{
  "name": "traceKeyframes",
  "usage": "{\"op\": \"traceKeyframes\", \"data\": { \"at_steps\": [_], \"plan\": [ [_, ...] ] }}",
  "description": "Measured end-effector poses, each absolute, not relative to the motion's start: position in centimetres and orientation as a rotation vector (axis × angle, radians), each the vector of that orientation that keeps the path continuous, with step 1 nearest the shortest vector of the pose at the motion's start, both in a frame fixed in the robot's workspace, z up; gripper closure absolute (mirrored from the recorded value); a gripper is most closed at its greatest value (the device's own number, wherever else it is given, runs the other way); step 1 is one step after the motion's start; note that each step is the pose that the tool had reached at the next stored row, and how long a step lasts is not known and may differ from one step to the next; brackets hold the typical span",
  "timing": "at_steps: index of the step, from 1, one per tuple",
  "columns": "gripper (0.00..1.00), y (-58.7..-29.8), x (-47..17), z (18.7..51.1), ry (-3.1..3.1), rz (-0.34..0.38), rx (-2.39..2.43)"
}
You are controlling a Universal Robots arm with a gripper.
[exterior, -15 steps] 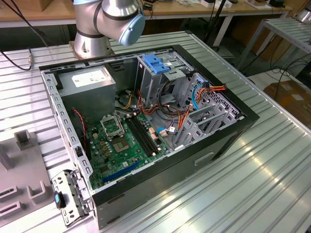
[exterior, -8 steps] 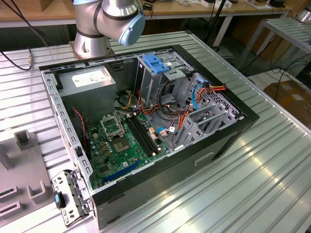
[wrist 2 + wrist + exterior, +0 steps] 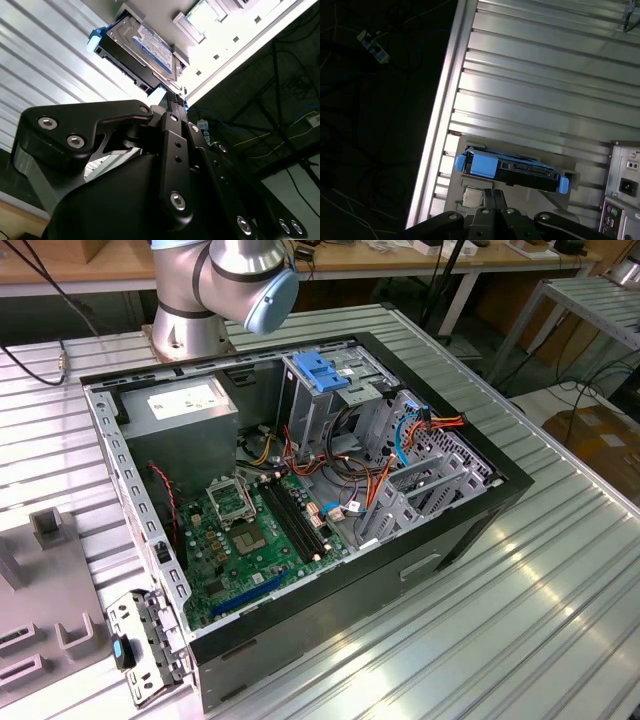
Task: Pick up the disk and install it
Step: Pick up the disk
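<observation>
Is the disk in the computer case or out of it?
Out. In both wrist views the disk sits on a holder on the ribbed table, in the first one beside the case's rear panel.

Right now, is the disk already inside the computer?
No, in the first wrist view the disk sits out on the ribbed table, beside the computer case, not in it.

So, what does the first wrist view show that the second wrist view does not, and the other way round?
First wrist view: the disk edge-on in its black caddy with blue plastic parts, and a grey metal panel with a power socket. Second wrist view: the disk's top face with its white and blue label. Both: the disk, the ribbed metal table and the black gripper near the disk.
</observation>
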State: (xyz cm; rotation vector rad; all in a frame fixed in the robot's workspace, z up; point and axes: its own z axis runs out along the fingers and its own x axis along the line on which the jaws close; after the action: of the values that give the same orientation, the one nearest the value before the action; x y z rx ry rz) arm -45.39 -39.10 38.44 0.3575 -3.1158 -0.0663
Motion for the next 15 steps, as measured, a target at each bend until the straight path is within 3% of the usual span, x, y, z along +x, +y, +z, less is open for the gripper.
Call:
{"op": "traceKeyframes", "data": {
  "at_steps": [15],
  "plan": [
    [0.89,-39.13,-45.38,38.44,-3.043,-0.065,0.737]
  ]
}}
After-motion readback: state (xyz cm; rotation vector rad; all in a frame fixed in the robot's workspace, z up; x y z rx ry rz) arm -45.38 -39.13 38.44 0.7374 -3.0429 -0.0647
